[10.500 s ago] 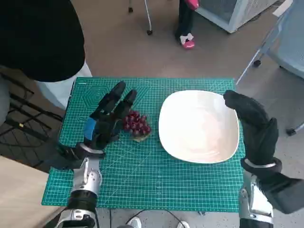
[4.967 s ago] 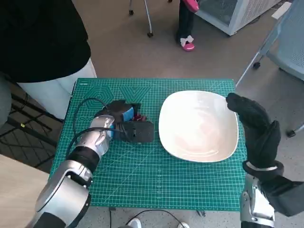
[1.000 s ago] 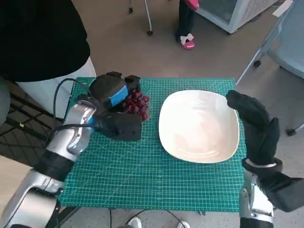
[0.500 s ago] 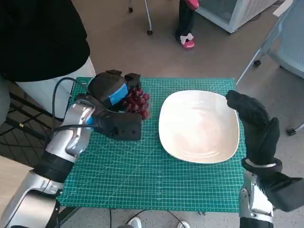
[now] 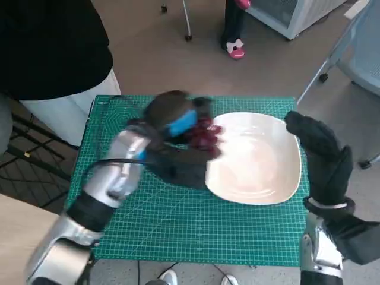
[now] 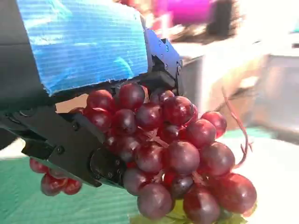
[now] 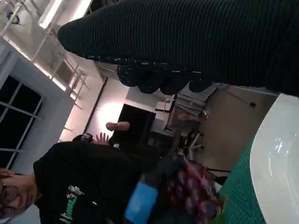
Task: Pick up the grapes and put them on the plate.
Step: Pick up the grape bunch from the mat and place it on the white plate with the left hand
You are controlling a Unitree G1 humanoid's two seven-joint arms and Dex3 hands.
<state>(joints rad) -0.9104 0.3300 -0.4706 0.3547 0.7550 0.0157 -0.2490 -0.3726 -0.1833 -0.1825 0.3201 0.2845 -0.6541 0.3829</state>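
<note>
Grapes [image 5: 203, 135] in my head view: held by the left hand [image 5: 178, 122], blurred, above the plate's [image 5: 255, 193] left rim over the green mat [image 5: 178, 225]. Right hand [image 5: 320, 157] sits at the plate's right edge, fingers extended, holding nothing. Left wrist view: left hand [image 6: 79, 51] grips the grapes [image 6: 168, 154], fingers closed around the bunch. Right wrist view: glove [image 7: 196, 42] along top, plate [image 7: 275, 158] edge visible, grapes [image 7: 194, 189] beside the blue-taped hand [image 7: 140, 203], person [image 7: 70, 186] behind.
</note>
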